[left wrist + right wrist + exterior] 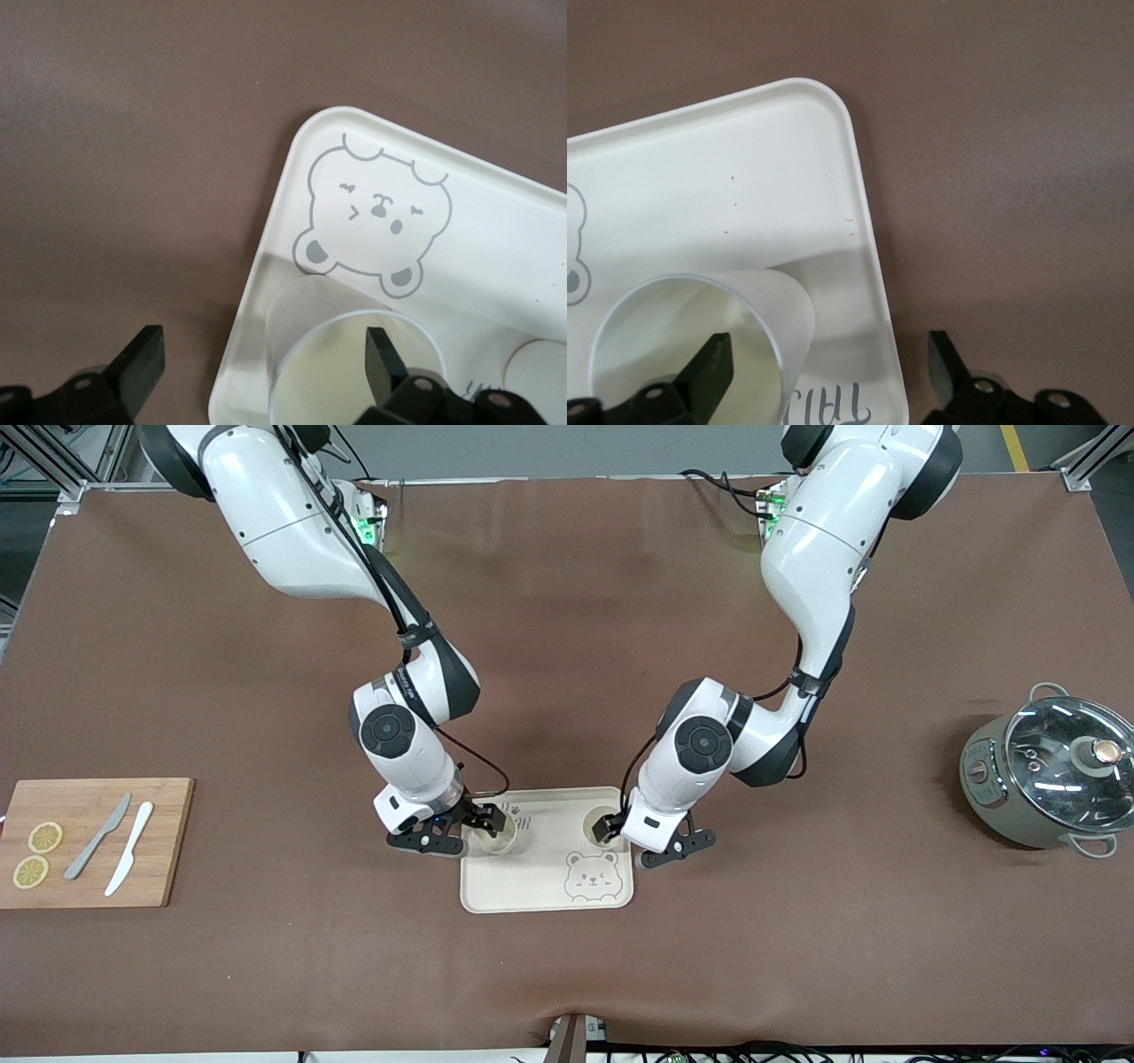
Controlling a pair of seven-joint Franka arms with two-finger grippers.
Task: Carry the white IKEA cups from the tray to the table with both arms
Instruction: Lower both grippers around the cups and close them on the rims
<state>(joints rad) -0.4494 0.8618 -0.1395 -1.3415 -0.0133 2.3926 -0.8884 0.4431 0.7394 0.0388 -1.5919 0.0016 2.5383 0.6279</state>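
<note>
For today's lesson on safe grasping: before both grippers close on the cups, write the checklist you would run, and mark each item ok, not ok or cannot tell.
1. Left gripper straddles a cup's wall: ok; one finger is inside the cup, the other outside, off the tray's edge.
2. Right gripper straddles the other cup: ok; one finger is inside, the other outside.
3. Both jaws open: ok.
4. Both cups upright on the tray: ok.
5. Fingers low enough for a firm grip: cannot tell.
6. Cutting board and pot lie away from the tray, at the table's ends: ok.
</note>
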